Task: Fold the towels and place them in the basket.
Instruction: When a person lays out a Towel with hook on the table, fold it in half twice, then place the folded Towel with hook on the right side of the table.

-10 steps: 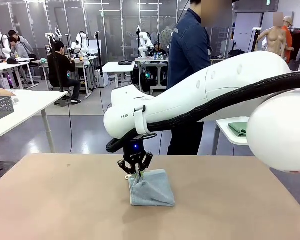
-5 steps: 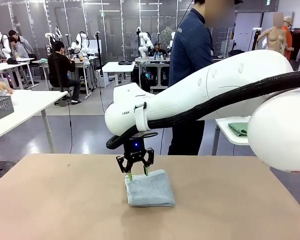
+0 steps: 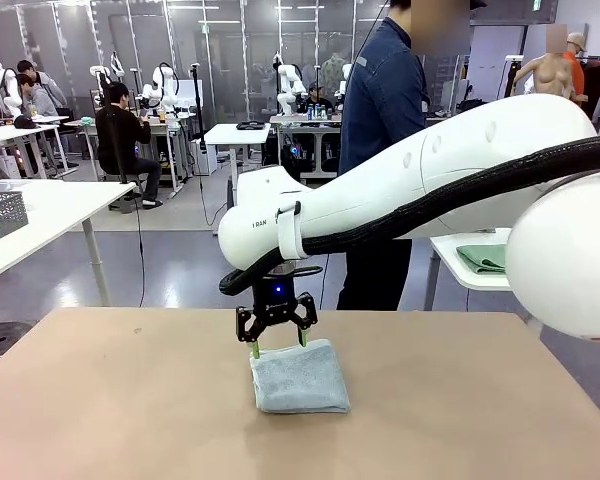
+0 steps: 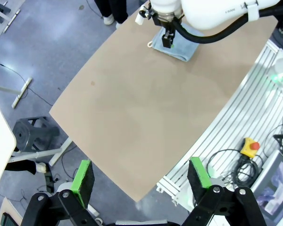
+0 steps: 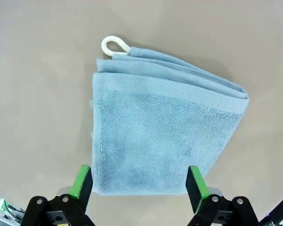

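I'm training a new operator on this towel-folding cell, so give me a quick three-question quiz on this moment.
1. True or false: the right gripper is shut on the blue towel.
2. The towel lies: A) spread out flat; B) folded on the table; C) inside a basket.
3. Fill in: a white ___ sticks out at one towel corner.
Key: 1 false, its jaws stand open; 2 B; 3 loop.

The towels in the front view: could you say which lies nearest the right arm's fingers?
The pale blue-grey folded terry towel on the brown table, below the right arm's open fingers; the green towel lies on a white side table.
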